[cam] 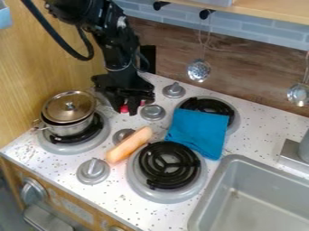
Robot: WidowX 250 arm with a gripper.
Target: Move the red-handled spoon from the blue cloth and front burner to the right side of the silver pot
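Lidded metal pot [69, 118] on left burner [53, 145], near left edge of speckled counter [256, 131]. Orange oblong toy [128, 145] aslant beside front burner [169, 166], inward from counter's front edge. Gripper [131, 109] low toward counter's back-left corner, pointing down; red bits [124, 108] right at tips, cannot tell how far open or whether gripping them. Farther right, blue cloth [198, 132] partly over back burner [235, 122]; sink [234, 194] at counter's right

The cloth [198, 131] is blue, the counter [114, 194] white-speckled.
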